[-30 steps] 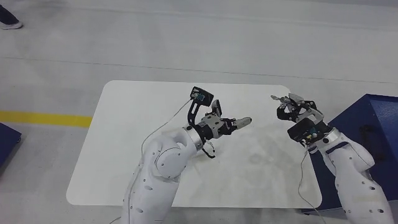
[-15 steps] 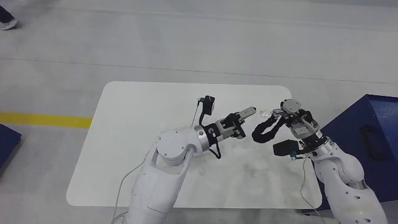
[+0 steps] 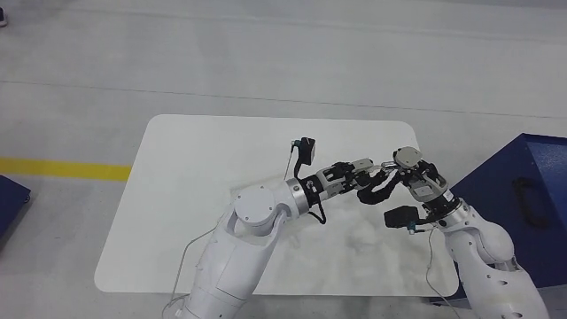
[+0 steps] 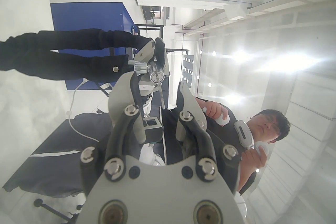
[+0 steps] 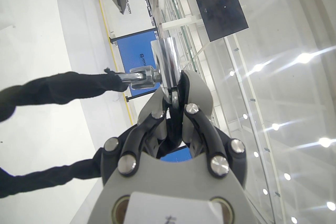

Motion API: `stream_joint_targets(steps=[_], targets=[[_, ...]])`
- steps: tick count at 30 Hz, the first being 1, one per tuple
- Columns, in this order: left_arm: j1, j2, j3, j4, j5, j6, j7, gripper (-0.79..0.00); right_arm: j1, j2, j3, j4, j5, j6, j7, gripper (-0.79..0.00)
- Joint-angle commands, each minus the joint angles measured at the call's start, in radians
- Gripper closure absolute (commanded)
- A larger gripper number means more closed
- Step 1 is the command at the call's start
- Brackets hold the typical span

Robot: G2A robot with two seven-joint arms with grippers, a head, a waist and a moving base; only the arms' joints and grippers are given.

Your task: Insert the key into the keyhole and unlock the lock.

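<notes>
Chrome lock [image 5: 169, 62] tight in right jaws; left wrist view: key [image 4: 161, 95] between parted left jaws.

Industrial lab hall: yellow floor line [image 3: 62, 169], blue partitions [image 5: 139, 53]

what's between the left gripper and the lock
The key, seen in the left wrist view: its thin shaft runs from between the left gripper's open fingers to the lock's round face.
</notes>
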Motion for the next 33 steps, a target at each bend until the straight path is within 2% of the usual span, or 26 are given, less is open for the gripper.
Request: stream_joint_targets(steps=[1, 3, 5, 18, 25, 33], targets=[[0.0, 0.003, 0.001, -0.002, -0.002, 0.0, 0.001, -0.2, -0.001, 0.0, 0.002, -0.001, 0.003, -0.005, -0.003, 0.0], [0.002, 0.006, 0.003, -0.007, -0.004, -0.002, 0.003, -0.037, -0.001, 0.001, 0.003, -0.001, 0.005, -0.014, -0.004, 0.0], [0.004, 0.008, 0.006, -0.01, -0.006, -0.001, 0.004, 0.0, -0.001, 0.001, 0.003, -0.002, 0.005, -0.024, -0.005, 0.0], [0.003, 0.029, 0.027, -0.028, 0.023, -0.026, -0.013, 0.0, 0.007, 0.007, 0.01, -0.009, 0.009, -0.141, -0.025, 0.0], [0.012, 0.044, 0.04, -0.061, 0.094, -0.09, -0.018, 0.0, 0.022, 0.016, 0.014, -0.006, 0.025, -0.274, -0.058, 0.0], [0.022, 0.06, 0.048, -0.097, 0.157, -0.113, -0.005, 0.0, 0.028, 0.024, 0.017, -0.02, 0.047, -0.395, -0.056, 0.0]])
